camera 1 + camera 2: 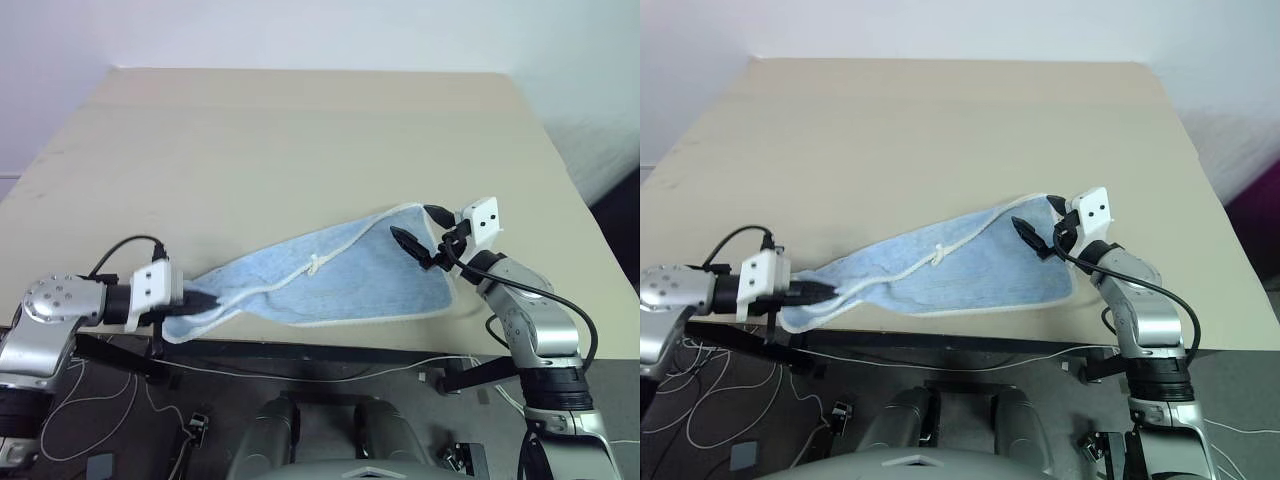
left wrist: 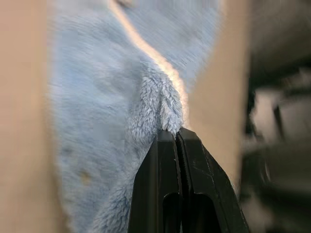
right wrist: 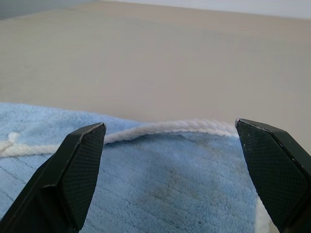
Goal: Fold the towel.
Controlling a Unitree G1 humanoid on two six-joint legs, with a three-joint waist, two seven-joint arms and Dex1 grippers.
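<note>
Item: light blue soft terry-cloth towel (image 1: 330, 280) with white stitched corded edging, lying across the near edge of the pale beige tabletop (image 1: 300, 150), running from lower left to centre right of the head view; its left end is bunching into a narrow tail at the tabletop's front edge, its right part is spreading flatter. A small white knot-like tag (image 1: 316, 264) is sitting on the edging near the middle. Left pincer (image 1: 205, 300), lower left of the frame, is clamping fully closed on a pinched ridge of pile at the towel's left end, as the wrist view is showing. Right pincer (image 1: 420, 232), centre right, is standing wide, its black fingers (image 3: 77, 170) straddling the towel's right corner region above the white border without pinching anything. Handling, judged: the cloth is looking light, limp and non-fragile, draping and wrinkling rather than holding shape; the pile is looking grippy rather than slippery. Best holds are appearing to be the corners or the corded border, where a thicker bite is resisting slip-out; a mid-sheet pinch is likely gathering only a single loose layer.
</note>
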